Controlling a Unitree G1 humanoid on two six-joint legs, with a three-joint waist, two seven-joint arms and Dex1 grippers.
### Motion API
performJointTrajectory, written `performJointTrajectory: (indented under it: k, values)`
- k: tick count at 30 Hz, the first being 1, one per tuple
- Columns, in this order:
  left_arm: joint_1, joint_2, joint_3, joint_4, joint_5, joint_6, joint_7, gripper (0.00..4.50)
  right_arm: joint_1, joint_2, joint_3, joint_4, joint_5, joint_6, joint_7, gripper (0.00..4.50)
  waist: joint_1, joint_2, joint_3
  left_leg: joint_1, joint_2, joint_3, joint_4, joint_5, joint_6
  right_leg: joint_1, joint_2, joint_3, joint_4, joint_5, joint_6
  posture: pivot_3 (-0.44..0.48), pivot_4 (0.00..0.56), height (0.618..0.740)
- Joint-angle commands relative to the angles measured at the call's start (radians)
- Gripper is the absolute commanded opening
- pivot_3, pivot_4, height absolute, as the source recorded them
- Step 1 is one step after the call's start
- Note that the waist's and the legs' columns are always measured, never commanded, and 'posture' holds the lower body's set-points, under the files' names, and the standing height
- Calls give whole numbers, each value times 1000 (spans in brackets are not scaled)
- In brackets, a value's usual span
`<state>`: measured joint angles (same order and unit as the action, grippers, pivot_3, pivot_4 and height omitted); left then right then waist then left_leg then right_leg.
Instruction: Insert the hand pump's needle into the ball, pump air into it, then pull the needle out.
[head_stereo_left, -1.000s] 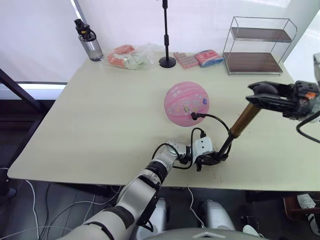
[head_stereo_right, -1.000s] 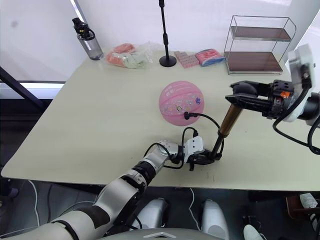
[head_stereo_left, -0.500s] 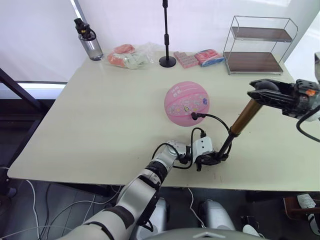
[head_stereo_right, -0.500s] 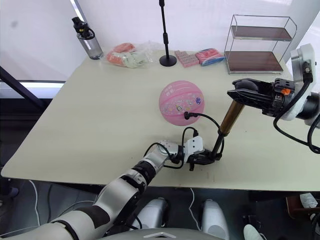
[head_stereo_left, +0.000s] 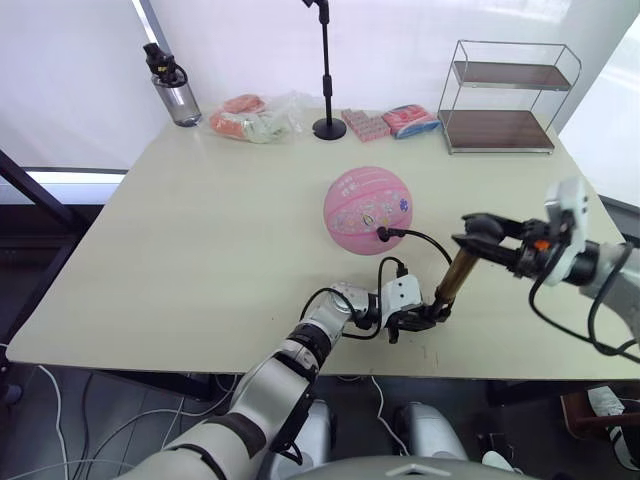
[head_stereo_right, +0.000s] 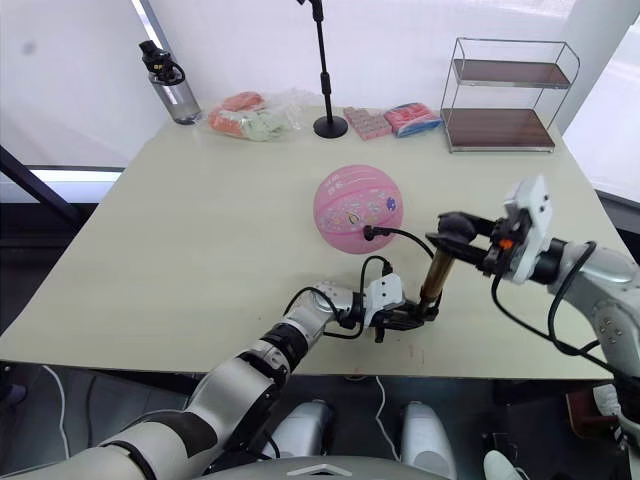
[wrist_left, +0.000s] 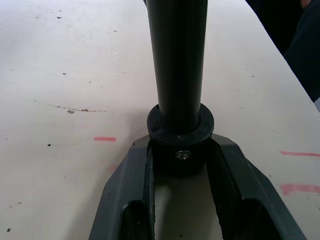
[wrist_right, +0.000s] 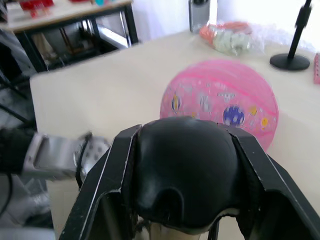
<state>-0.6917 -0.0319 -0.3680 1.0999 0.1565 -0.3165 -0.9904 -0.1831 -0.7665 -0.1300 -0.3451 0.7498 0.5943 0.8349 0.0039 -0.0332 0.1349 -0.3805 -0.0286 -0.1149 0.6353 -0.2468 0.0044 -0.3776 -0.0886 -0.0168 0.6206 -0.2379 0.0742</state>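
The pink ball (head_stereo_left: 365, 208) rests mid-table. The hand pump (head_stereo_left: 458, 277) stands tilted near the table's front edge, right of the ball. My left gripper (head_stereo_left: 430, 316) is shut on its black base cap (wrist_left: 180, 142), one finger (wrist_left: 131, 172) on each side. At the upper end, my right gripper (head_stereo_left: 478, 230) is shut on the black handle (wrist_right: 185, 175). The thin black hose (head_stereo_left: 425, 238) loops from the pump's base to a black fitting (head_stereo_left: 384, 236) pressed against the ball's lower right side. The needle itself is hidden at that fitting.
Along the far edge stand a water bottle (head_stereo_left: 167, 78), a plastic bag of packets (head_stereo_left: 255, 115), a black stand (head_stereo_left: 328, 125), pink packets (head_stereo_left: 388, 120) and a wire shelf (head_stereo_left: 500, 100). The front table edge (head_stereo_left: 300, 365) runs just below my left gripper.
My right gripper has pushed the handle down toward the pump's base, so the pump now looks shorter. The left gripper still holds the base. The camera has shifted slightly.
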Motion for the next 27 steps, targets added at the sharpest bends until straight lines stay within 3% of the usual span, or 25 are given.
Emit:
performJointTrajectory:
  k: [1,9,21,23,27]
  values:
    - [66,61,-42,136,81,91,17,1035,82,23,96,38,-95,-5,-1,1919,0,-1,-1,0,0,0,0,0,0,0,0,0,0,0,0,0,150,731]
    - [59,55,-35,123,72,84,19,1035,145,68,156,108,-227,-107,0,1919,-4,0,-3,1,0,0,0,0,0,0,0,0,0,0,0,0,150,731]
    - [55,53,-17,79,50,69,13,1035,168,118,161,121,-273,-150,-11,1919,-10,-2,-6,1,0,0,0,0,0,1,0,0,0,0,0,0,150,731]
    - [58,58,-15,68,48,61,14,2013,162,118,152,110,-267,-146,-13,1919,-10,-2,-6,1,1,-1,0,0,0,1,0,0,0,0,0,0,150,731]
    - [65,69,-13,40,48,36,25,3558,144,117,134,82,-252,-147,-13,1919,-3,-2,-4,0,0,-1,0,0,0,1,-2,1,0,0,0,0,150,731]
